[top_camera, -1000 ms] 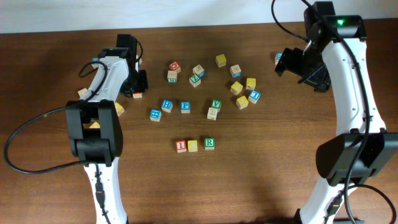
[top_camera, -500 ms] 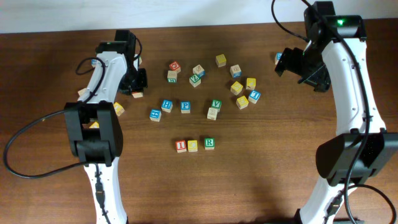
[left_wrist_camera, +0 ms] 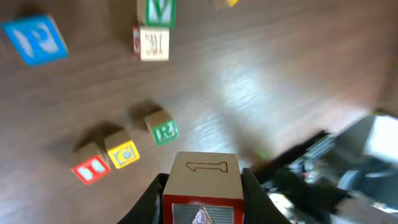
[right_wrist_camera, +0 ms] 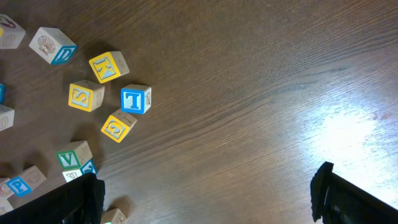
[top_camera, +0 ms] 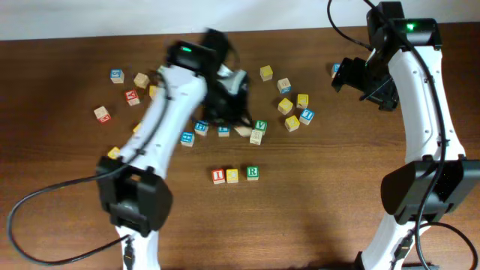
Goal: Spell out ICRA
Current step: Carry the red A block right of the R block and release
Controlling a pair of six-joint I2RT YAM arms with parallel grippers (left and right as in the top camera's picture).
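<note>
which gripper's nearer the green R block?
Left. Left gripper, shut on a wooden block, hangs just behind the green R block; right gripper sits open, far off to its right.

On the brown wooden table (top_camera: 315, 217) lie a yellow K block (right_wrist_camera: 108, 66), a blue T block (right_wrist_camera: 135, 99) near it, a green V block (right_wrist_camera: 73, 155), a blue P block (left_wrist_camera: 35, 39) and a shell picture block (right_wrist_camera: 54, 45), with a white wall (top_camera: 75, 19) behind.

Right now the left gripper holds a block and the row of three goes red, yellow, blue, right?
Nearly: the row's third block is green, not blue, as the overhead view shows. The left gripper does hold a wooden block.
</note>
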